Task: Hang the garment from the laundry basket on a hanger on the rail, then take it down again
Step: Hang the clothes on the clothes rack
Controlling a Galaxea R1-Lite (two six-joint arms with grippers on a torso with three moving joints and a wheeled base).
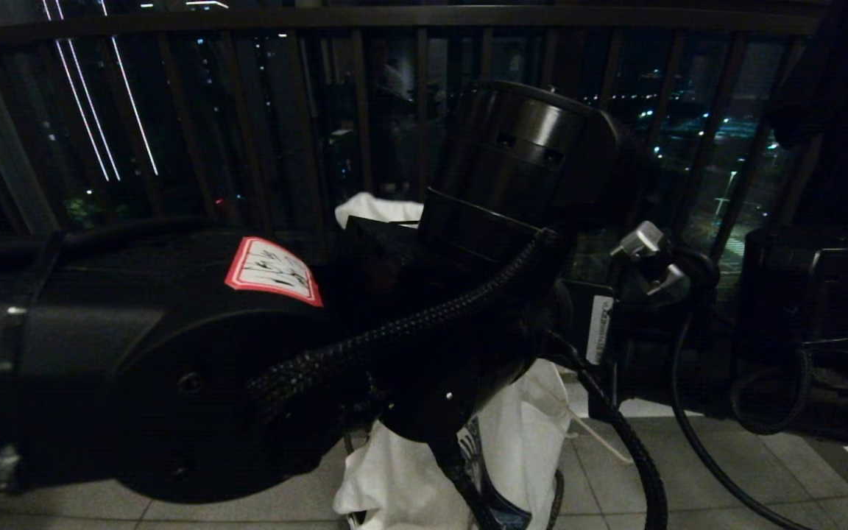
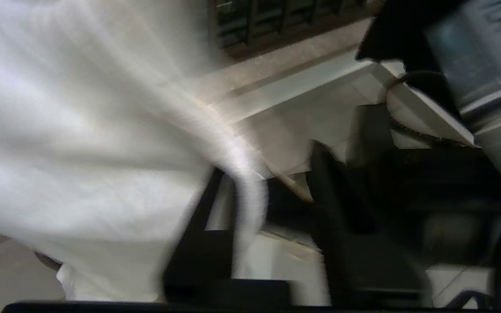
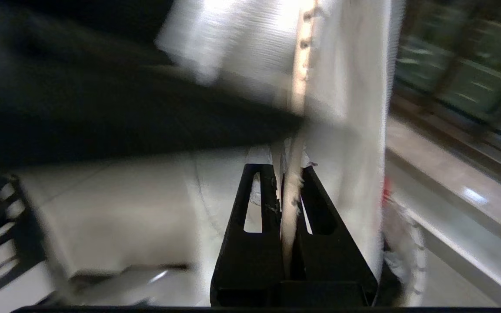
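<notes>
The garment, a white T-shirt, hangs in front of me below my two arms, with a blue print low on it. My right gripper is shut on something thin and pale, which rises straight from between its fingers. My left gripper stands open, and a rolled hem of the garment passes loosely between its fingers. A blurred pale woven shape with a red spot beyond the cloth looks like the laundry basket. The rail is out of view, and I cannot make out the hanger.
The dark barred balcony railing runs across the back, over a pale tiled floor. Black equipment with looping cables stands at the right. My left arm's bulky housing blocks much of the head view.
</notes>
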